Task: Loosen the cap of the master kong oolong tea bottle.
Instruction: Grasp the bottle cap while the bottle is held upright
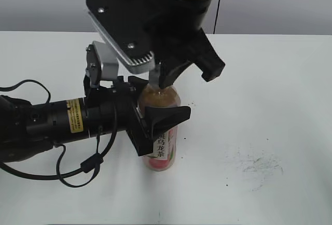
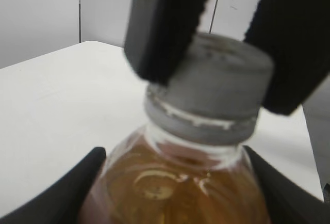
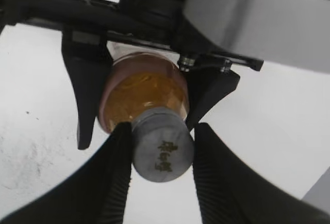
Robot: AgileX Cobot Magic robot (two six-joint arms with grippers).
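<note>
A white counter [image 1: 270,90] is seen, backed by a pale grey wall [image 1: 41,2]. A patch of dark scuff marks [image 1: 257,165] is found on its right side, and scattered dark specks [image 1: 193,104] nearer the middle.

The bottle [image 1: 162,150] label reads 乌龙茶 (arm's yellow sticker [image 1: 75,115] print illegible).

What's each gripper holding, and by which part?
Left gripper clamps the bottle around its body, below the shoulder. Right gripper pinches the cap by its sides.
</note>
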